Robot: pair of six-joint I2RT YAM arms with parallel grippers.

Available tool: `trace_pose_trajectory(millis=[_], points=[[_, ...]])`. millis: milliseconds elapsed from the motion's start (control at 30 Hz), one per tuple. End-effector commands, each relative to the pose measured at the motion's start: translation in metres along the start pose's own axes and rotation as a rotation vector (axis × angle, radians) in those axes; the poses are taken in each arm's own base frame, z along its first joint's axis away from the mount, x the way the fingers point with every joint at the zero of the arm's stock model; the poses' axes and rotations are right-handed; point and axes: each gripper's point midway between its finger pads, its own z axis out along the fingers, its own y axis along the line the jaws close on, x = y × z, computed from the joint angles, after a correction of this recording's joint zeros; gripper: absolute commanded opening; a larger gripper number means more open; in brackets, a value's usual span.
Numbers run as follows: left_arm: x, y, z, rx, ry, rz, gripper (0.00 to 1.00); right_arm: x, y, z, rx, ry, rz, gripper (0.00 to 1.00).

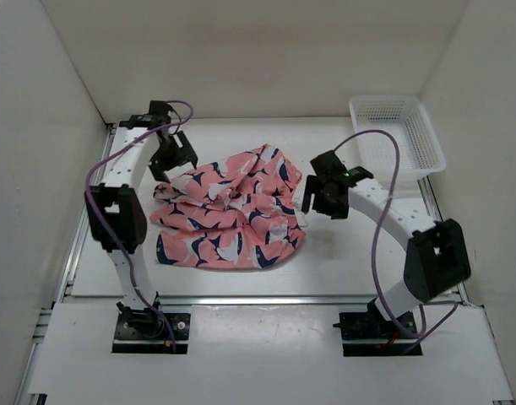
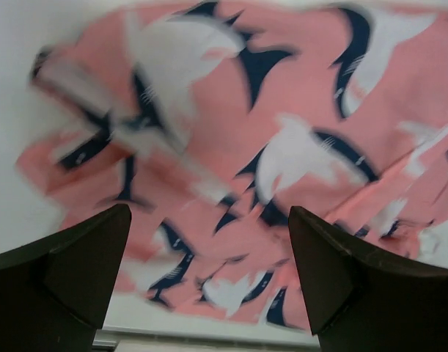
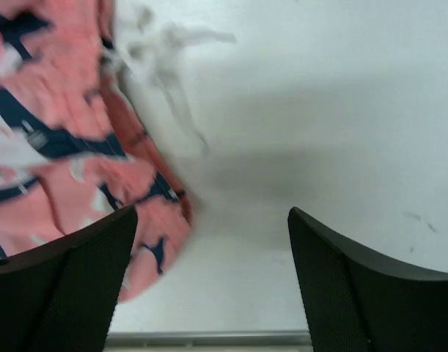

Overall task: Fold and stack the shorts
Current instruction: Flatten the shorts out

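The shorts, salmon pink with navy and white bird shapes, lie crumpled in a heap on the white table. My left gripper hovers at the heap's far left corner, open, and its wrist view shows the shorts filling the space beyond the empty fingers. My right gripper hangs just off the heap's right edge, also open. In the right wrist view the shorts reach only to the left finger, and bare table lies between the fingertips.
A white mesh basket stands at the back right corner. White walls enclose the table on three sides. Both arm bases sit on the near ledge, each with a purple cable looping over its arm.
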Motion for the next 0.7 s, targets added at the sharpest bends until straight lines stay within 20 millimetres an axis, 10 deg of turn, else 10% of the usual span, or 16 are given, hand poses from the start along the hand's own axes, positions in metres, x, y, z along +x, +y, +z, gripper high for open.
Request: trace_pose_trajectory(millis=[0,67,300,667], points=[[0.012,0.039,-0.086,0.047,-0.145,-0.076,1.00,0.031,-0.006,-0.021,-0.122,0.033,0.076,0.82],[0.038,0.058,-0.107,0.067,-0.168,-0.122,1.00,0.057,-0.011,-0.025,-0.198,0.081,0.169,0.80],[0.183,0.128,-0.042,-0.061,0.104,-0.338,0.89,0.078,0.005,-0.031,-0.381,0.108,0.274,0.73],[0.216,0.144,0.015,-0.128,0.238,-0.438,0.79,0.081,0.034,-0.023,-0.527,0.189,0.328,0.71]])
